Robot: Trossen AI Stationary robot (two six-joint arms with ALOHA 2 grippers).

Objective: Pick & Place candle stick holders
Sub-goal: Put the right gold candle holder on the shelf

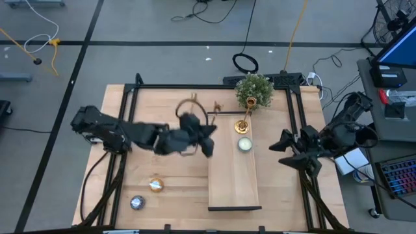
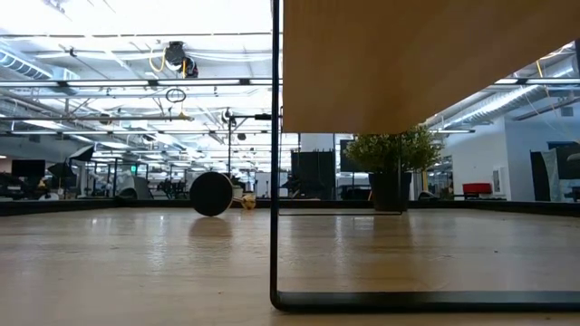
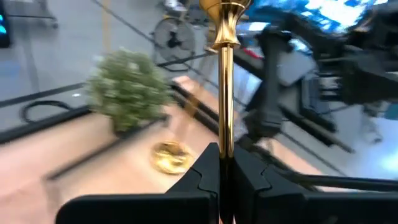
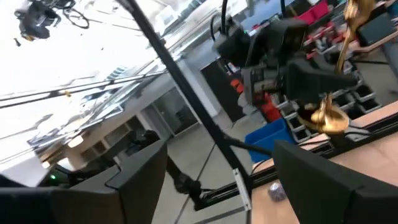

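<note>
Left wrist view: left end effector point(image 3: 219, 177) clenched on a gold candle stick holder's point(image 3: 224, 74) stem.

The high view looks straight down on the whole counter point(image 1: 169, 169). The low view sits at counter height, facing level toward the plant point(image 2: 391, 154) at its 1 o'clock. The left wrist view looks closely past its end effector point(image 3: 222, 168) toward that plant. The right wrist view tilts up across the room.
</note>
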